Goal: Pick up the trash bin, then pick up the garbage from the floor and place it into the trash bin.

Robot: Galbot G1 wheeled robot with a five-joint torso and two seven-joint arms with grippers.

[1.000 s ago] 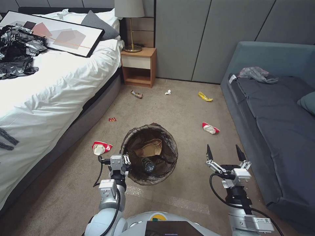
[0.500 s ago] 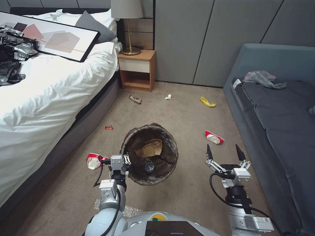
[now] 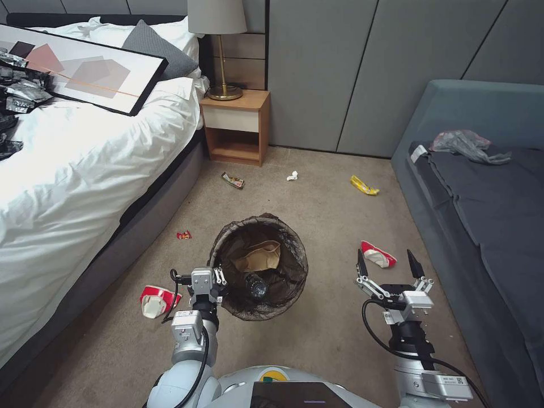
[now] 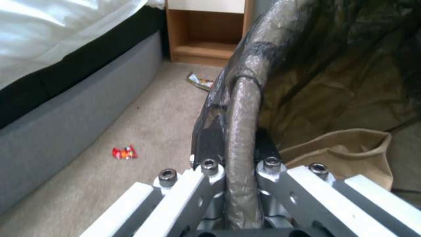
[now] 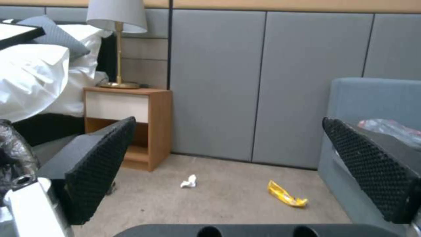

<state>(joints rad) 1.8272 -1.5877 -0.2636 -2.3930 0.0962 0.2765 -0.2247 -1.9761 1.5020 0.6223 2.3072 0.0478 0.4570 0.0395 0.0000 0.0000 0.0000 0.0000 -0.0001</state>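
The trash bin [image 3: 300, 258], lined with a dark bag, hangs in front of me with my left gripper [image 3: 211, 281] shut on its near-left rim. In the left wrist view that gripper [image 4: 239, 166] clamps the bag-covered rim [image 4: 245, 98]. Inside lie a tan paper bag [image 3: 258, 256] and a clear bottle [image 3: 255, 287]. My right gripper [image 3: 390, 265] is open and holds nothing, just short of a red-and-white wrapper [image 3: 378, 255]. Other garbage on the carpet: a yellow packet [image 3: 364, 185], a white tissue [image 3: 292, 176], a dark wrapper [image 3: 233, 181], a small red wrapper [image 3: 183, 234] and a red-and-white wrapper [image 3: 156, 299].
A bed [image 3: 73, 164] with a framed picture [image 3: 85, 71] and black-and-silver sheeting [image 3: 14, 93] runs along the left. A wooden nightstand [image 3: 237, 127] with a lamp stands at the wall. A grey-blue sofa [image 3: 487, 209] with a grey plastic bag [image 3: 467, 144] bounds the right.
The whole head view has shifted: the floor litter sits lower and nearer, so the camera has moved forward. Bin and both grippers keep their places relative to me.
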